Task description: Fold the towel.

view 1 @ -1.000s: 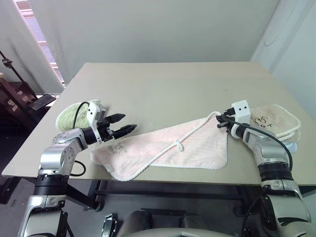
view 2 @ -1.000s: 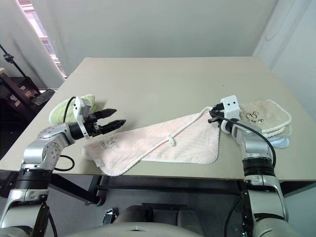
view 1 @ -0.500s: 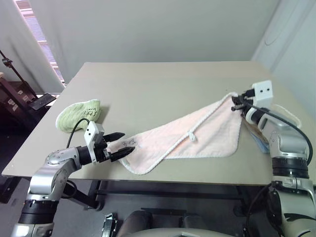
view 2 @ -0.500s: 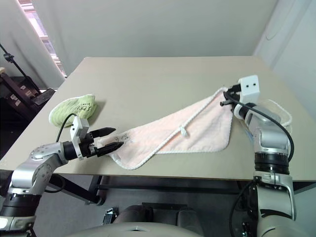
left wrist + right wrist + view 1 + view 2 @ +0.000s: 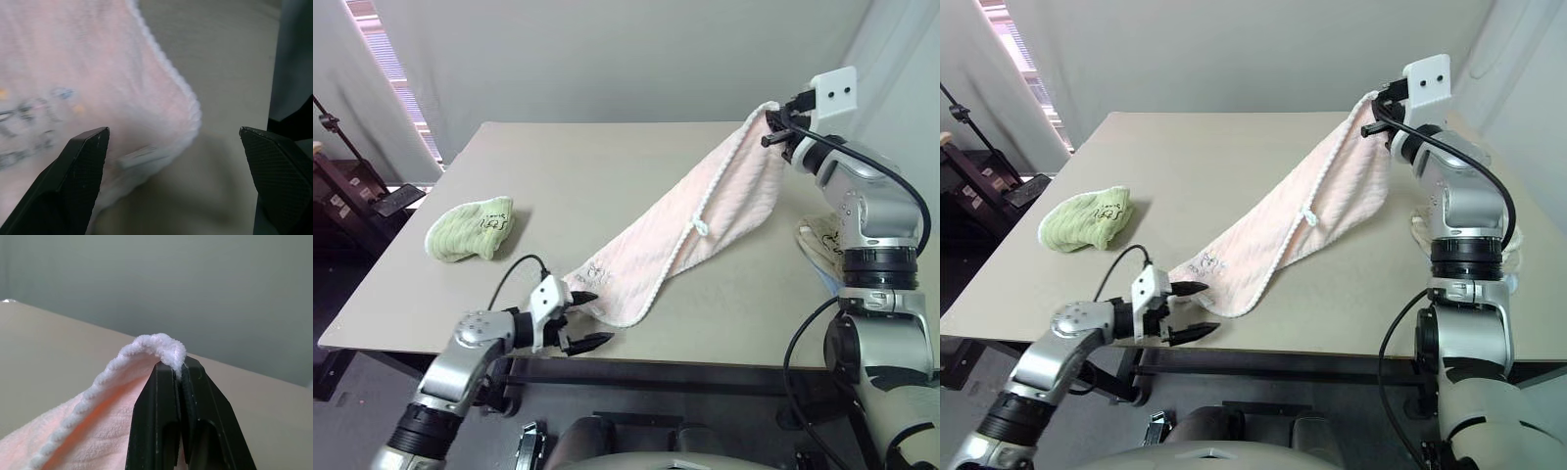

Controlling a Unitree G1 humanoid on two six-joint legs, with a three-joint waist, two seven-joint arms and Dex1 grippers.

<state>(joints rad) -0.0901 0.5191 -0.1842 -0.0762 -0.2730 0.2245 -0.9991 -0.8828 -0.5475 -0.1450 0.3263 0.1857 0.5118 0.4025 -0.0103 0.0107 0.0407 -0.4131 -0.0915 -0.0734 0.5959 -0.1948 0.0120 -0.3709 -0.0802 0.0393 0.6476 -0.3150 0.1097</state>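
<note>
Up goes our right gripper [image 5: 775, 125], pinching the towel [image 5: 690, 227] corner high; its low end drags the table [image 5: 607, 166] by our wide-open left gripper [image 5: 586, 319], green towel [image 5: 470, 228] well aside

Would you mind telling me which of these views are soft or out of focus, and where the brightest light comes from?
Left wrist view: the pink towel is blurred, its dark mark smeared, though the left gripper's fingers look crisp. Right wrist view: the right gripper and pinched corded edge are sharp, the table behind soft. Left eye view: the window at upper left is blown out; the towel casts a faint shadow on the table.
</note>
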